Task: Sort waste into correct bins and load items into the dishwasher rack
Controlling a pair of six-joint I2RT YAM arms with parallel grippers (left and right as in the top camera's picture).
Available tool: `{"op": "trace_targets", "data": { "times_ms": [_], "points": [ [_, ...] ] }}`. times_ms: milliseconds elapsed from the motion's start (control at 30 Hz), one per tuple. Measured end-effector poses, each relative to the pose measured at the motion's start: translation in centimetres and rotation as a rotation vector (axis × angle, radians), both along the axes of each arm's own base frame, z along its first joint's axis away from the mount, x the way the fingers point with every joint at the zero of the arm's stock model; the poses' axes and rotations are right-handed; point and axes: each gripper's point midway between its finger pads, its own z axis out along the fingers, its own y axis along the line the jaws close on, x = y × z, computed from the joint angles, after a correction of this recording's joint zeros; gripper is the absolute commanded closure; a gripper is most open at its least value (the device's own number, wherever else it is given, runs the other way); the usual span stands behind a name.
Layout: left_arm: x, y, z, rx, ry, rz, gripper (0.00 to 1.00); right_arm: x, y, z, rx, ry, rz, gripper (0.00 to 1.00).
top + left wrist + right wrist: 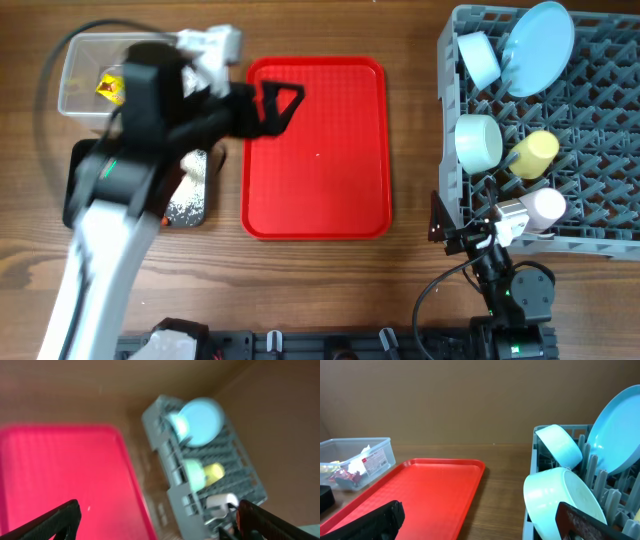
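**Waste binned, dishes racked, both grippers empty**

Waste shows from overhead in two places. A yellow wrapper (108, 88) lies in the clear tub (75, 50) at the far left. White rice (190, 198) is spread in the black tray (186, 223), just beside the bare red tray (315, 150). Wrappers are probably light, crinkly and slick, so a crumpled fold gives the best hold. Loose rice can hardly be pinched at all.

The left gripper (282, 103) hangs over the red tray's far left corner with its fingers spread and nothing between them. The rack (600, 150) holds the plate (538, 48), two bowls (480, 58) (478, 140), the yellow cup (532, 152) and the white cup (545, 207). The right gripper (450, 232) sits at the rack's near left corner.

The left wrist view is blurred. Its fingers stand wide apart and empty over the red tray, with the loaded rack beyond.

The right wrist view also shows parted fingers holding nothing. The bowls lean on edge between pegs and the plate stands upright. All look hard, smooth and rigid, so the rim would be the place to take hold, squarely, since a glossy edge may slip. The tub, well apart to the left, holds more wrappers.
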Motion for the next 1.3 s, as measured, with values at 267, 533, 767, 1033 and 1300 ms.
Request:
{"op": "trace_targets", "data": {
  "times_ms": [267, 533, 767, 1033, 1300],
  "points": [
    [-9.8, 5.8, 6.4, 0.055, -0.393, 0.166, 0.0, 0.0, -0.1, 0.1, 0.0, -0.002, -0.004, 0.0],
    [-9.0, 10.8, -4.3, 0.053, -0.718, 0.432, 0.0, 0.0, -0.1, 0.1, 0.0, -0.005, -0.005, 0.0],
    [-8.6, 11.7, -11.4, 0.074, -0.668, 0.472, 0.0, 0.0, -0.1, 0.1, 0.0, -0.004, -0.005, 0.0],
    [-8.7, 13.0, -15.2, 0.104, -0.619, 0.522, 0.0, 0.0, -0.1, 0.1, 0.0, -0.004, -0.005, 0.0],
    [-8.6, 13.6, -17.9, 0.143, -0.51, 0.545, 0.0, 0.0, -0.1, 0.1, 0.0, -0.004, -0.005, 0.0]
  ]
}}
